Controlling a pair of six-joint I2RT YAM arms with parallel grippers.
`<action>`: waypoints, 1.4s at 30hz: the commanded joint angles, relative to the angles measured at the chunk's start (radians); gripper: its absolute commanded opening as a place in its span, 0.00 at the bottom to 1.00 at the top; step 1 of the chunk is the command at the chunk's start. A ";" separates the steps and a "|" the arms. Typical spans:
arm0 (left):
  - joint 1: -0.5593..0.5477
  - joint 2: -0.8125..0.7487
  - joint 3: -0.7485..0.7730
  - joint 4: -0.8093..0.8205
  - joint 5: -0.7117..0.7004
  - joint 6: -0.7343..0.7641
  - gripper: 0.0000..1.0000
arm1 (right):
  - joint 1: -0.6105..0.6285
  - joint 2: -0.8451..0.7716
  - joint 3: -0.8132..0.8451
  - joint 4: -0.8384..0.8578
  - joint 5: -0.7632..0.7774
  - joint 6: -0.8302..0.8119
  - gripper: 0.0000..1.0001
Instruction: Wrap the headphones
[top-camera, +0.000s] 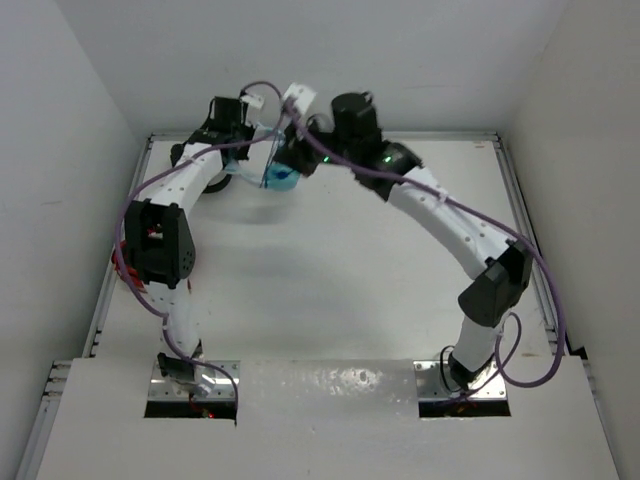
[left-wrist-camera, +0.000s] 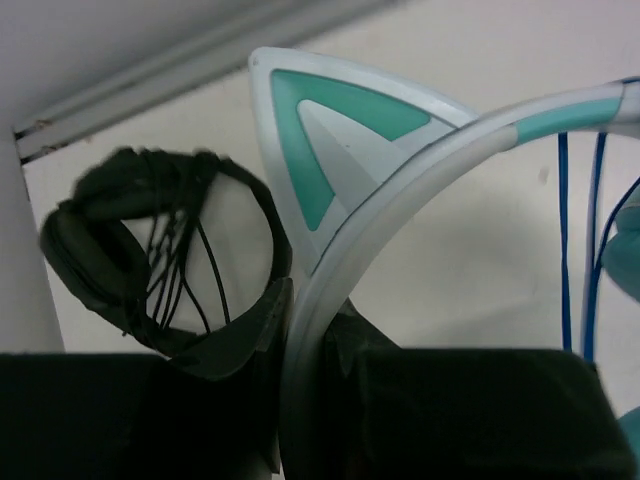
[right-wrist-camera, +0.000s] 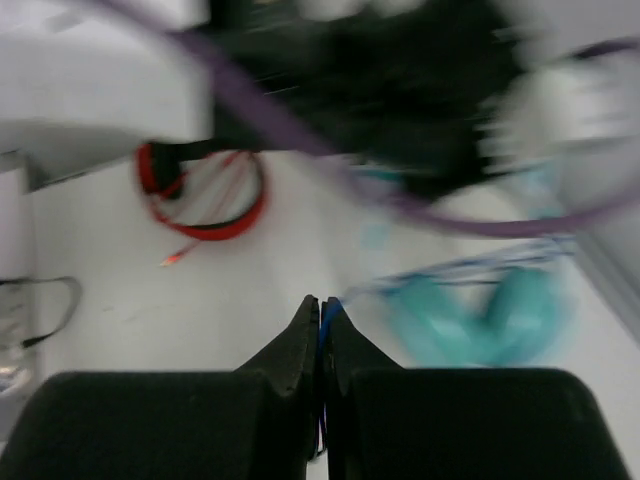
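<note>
Left hand (left-wrist-camera: 302, 335) grips the headphones (left-wrist-camera: 340, 130) by the headband (left-wrist-camera: 480, 128); right hand (right-wrist-camera: 320, 312) pinches their blue cable (right-wrist-camera: 450, 270).

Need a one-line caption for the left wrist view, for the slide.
Left gripper clamped on the pale headband of the cat-ear headphones, with black headphones behind.

The right pincer (right-wrist-camera: 320, 306) pinches the blue cable (right-wrist-camera: 445, 269) beside blurred teal headphones (right-wrist-camera: 480, 312).

Headphones (right-wrist-camera: 440, 320) motion-blurred in right-wrist view
</note>
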 joint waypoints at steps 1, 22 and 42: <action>-0.009 -0.201 -0.106 0.177 0.051 0.277 0.00 | -0.161 -0.047 0.150 -0.150 0.104 -0.066 0.00; -0.048 -0.367 0.168 -0.304 0.716 0.031 0.00 | -0.328 0.014 -0.168 0.319 0.106 0.090 0.00; -0.081 -0.350 -0.033 0.021 0.428 0.027 0.00 | -0.396 -0.415 -0.587 0.043 0.017 0.098 0.31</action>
